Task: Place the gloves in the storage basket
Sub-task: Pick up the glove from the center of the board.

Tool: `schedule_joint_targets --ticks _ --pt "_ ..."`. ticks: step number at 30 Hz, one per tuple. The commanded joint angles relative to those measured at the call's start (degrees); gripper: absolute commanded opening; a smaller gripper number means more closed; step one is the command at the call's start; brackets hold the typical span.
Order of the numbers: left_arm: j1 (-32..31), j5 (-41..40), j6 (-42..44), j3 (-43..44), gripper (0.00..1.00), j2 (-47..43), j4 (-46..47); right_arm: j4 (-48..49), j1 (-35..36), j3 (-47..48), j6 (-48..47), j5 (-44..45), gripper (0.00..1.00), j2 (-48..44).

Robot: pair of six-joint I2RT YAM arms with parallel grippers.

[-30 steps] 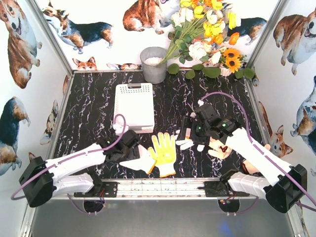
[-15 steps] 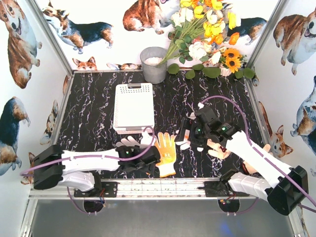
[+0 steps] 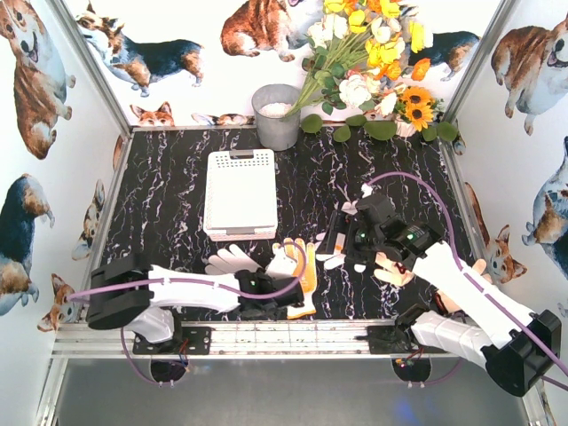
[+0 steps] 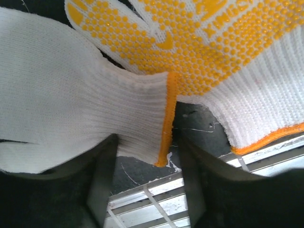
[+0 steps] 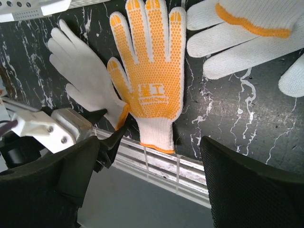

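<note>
From above, the left arm lies along the near edge of the bench. Its left hand sits at the cuffs of a plain white glove and a yellow-dotted glove, which lie side by side, fingers pointing far. The white basket sits just beyond them, left of the middle, and none of the gloves is in it. The right hand hangs over more gloves on the right. A grey bucket and flowers stand at the far edge.

In the left wrist view, the left hand is about half open. Its fingers stand either side of the white glove's orange-edged cuff, and a strip of bench shows beside the trim, so it is not pinched. The yellow-dotted glove lies just to the right.

In the right wrist view, the right hand is wide open and holds nothing. Below it lie the yellow-dotted glove, the white glove and the left hand at its cuff. More white gloves lie at the upper right, and a corner of the basket shows at the upper left.
</note>
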Motion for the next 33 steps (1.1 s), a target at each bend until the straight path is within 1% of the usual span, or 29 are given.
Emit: schedule_joint_targets --ticks 1,4,6,8,10,11,13,17,20,22,24,28,31,33 --pt "-2.96 -5.20 0.54 3.43 0.42 3.46 -4.32 0.68 0.24 -0.47 -0.08 1.50 0.91 -1.63" --pt "-3.28 -8.36 -1.22 4.73 0.24 4.37 -9.76 0.39 0.24 -0.35 -0.13 1.98 0.91 -1.97" --pt "-3.27 -11.01 -1.51 7.13 0.14 2.68 -14.63 -0.27 0.24 -0.06 -0.35 2.43 0.91 -2.24" --pt "-2.71 -13.39 -0.83 10.51 0.07 -0.79 -19.21 -1.04 0.24 0.49 -0.65 3.05 0.91 -2.41" --pt "-0.68 -13.64 1.25 14.40 0.00 -5.17 -22.18 -1.51 0.24 1.06 -0.92 3.52 0.91 -2.64" --pt "1.06 -12.55 2.98 15.91 0.00 -7.61 -23.04 -1.53 0.24 1.21 -0.90 3.63 0.91 -2.75" --pt "6.35 -7.73 7.63 18.36 0.00 -12.09 -23.63 -1.16 0.24 1.35 -0.82 3.81 0.91 -3.15" --pt "18.54 6.23 19.51 22.76 0.00 -18.63 -24.62 0.35 0.24 1.33 -1.09 3.11 0.91 -4.27" --pt "25.88 20.25 27.96 26.01 0.00 -20.81 -25.42 3.53 0.24 0.80 -3.13 -0.78 0.93 -5.35" --pt "27.27 27.12 31.42 27.81 0.00 -21.18 -25.78 6.46 0.24 0.35 -5.22 -5.12 0.94 -5.74" --pt "27.51 31.13 33.45 29.57 0.00 -20.10 -26.85 8.95 0.24 0.12 -6.93 -9.32 0.95 -5.65" --pt "27.51 34.23 36.77 33.15 0.00 -16.99 -29.33 13.55 1.42 0.61 -9.71 -16.58 0.95 -4.43" --pt "27.52 34.97 38.31 35.46 0.00 -15.03 -29.86 15.38 3.46 1.66 -9.83 -17.24 0.96 -2.82" --pt "27.51 35.25 38.53 36.04 0.00 -14.47 -29.03 16.97 3.75 1.34 -6.32 -15.97 0.96 -1.60"
